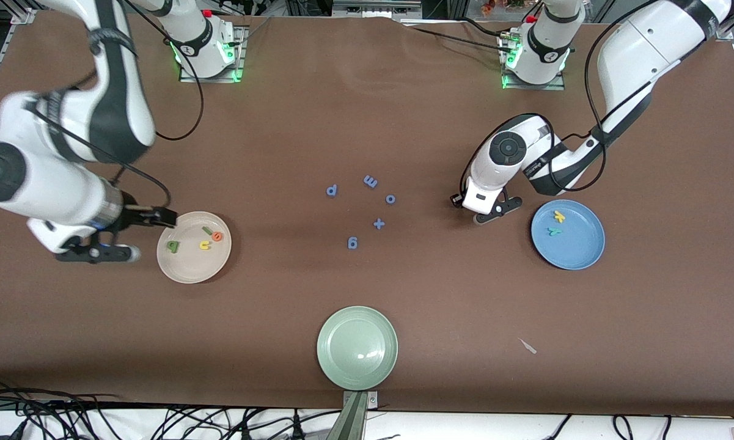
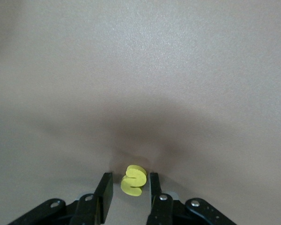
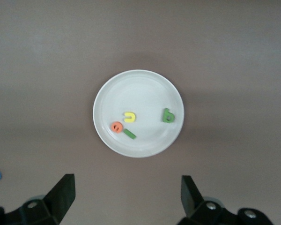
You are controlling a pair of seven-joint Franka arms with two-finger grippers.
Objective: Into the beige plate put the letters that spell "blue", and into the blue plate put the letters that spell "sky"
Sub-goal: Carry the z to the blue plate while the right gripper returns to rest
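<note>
The right gripper (image 1: pixel 139 235) hangs over the table at the right arm's end, just beside the beige plate (image 1: pixel 183 266), with its fingers (image 3: pixel 61 194) spread wide and nothing between them. The beige plate holds all four letters of the first word: the olive-green b (image 1: pixel 172 246), the yellow u (image 1: pixel 205 245), the orange e (image 1: pixel 217 236) and the thin dark green bar (image 1: pixel 208 230), the last three close together and the b a little apart. In the middle of the table lie five all-blue shapes (image 1: pixel 370 181), scattered loosely, and nearer to the front camera than these stands a pale green plate (image 1: pixel 336 366) with nothing in it. Toward the left arm's end, the left gripper (image 1: pixel 492 214) is low over the table beside the blue plate (image 1: pixel 577 256), its fingers (image 2: pixel 105 192) drawn narrow around the yellow s (image 2: pixel 133 180), which lies flat between them. The blue plate carries the yellow k (image 1: pixel 560 216) and the teal y (image 1: pixel 554 231), near each other but apart
</note>
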